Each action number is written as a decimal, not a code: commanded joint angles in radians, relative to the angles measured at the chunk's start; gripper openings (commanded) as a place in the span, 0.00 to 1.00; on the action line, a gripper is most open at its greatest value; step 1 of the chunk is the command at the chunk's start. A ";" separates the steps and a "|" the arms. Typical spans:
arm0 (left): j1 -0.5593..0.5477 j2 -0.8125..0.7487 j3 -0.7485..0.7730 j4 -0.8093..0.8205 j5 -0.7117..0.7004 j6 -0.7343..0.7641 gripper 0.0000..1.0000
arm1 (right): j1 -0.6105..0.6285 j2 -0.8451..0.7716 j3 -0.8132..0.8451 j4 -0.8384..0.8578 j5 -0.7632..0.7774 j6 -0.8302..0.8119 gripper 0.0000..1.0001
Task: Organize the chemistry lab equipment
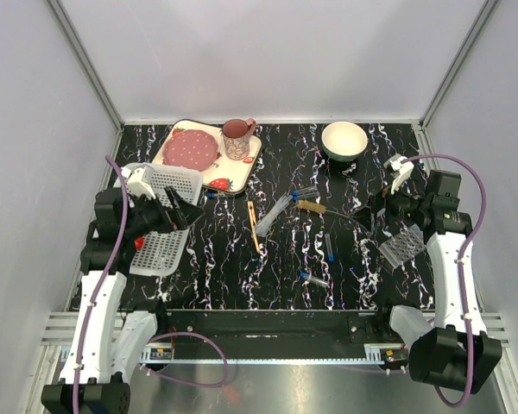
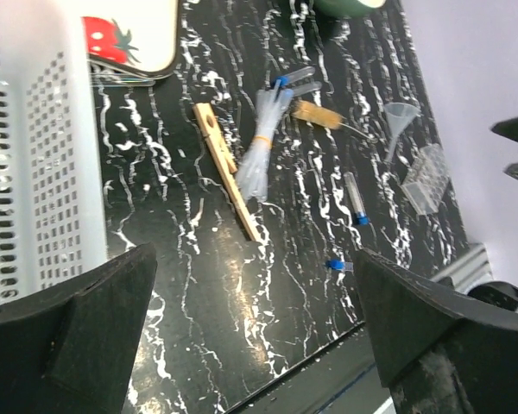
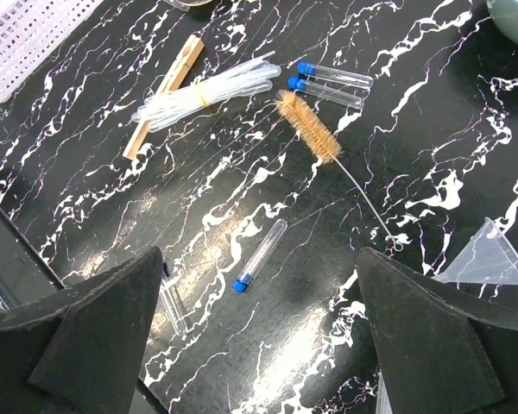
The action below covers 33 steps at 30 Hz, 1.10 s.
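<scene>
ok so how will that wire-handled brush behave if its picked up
The brush probably weighs little. Its thin wire handle may flex if gripped at the tail. The bristly head should squash under the jaws rather than slip.

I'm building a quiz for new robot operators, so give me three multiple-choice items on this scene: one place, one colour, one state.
1. Where does the round white bowl stand relative to the strawberry-print tray? A) on it B) right of it, on the black marbled table C) left of it
2. What colour are the caps of the small clear test tubes? A) red B) blue C) green
3. How is the right pincer? A) open, holding nothing B) shut on nothing C) shut on a tube
Answers: 1 B, it sits on tabletop beside the tray; 2 B, every visible cap is blue; 3 A, its fingers stand wide apart, gripping nothing.
</scene>
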<state>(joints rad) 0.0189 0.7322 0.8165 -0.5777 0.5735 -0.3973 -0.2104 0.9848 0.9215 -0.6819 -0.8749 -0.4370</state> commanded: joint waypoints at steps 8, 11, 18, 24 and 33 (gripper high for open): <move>-0.014 -0.045 -0.132 0.249 0.220 -0.143 0.99 | 0.000 0.086 0.042 0.010 -0.056 0.059 0.99; -0.075 -0.037 -0.148 0.260 0.184 -0.153 0.99 | 0.000 0.104 0.031 0.034 -0.090 0.087 1.00; -0.324 0.056 -0.136 0.285 -0.044 -0.160 0.99 | 0.000 0.115 -0.012 0.073 -0.130 0.112 1.00; -0.675 0.494 0.165 0.031 -0.522 -0.016 0.99 | 0.000 0.106 -0.035 0.097 -0.128 0.127 1.00; -0.820 0.996 0.616 -0.096 -0.664 0.166 0.88 | -0.001 0.031 -0.088 0.125 -0.102 0.107 1.00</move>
<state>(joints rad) -0.7902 1.6207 1.2934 -0.6006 0.0174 -0.3321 -0.2104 1.0676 0.8558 -0.6018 -0.9714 -0.3199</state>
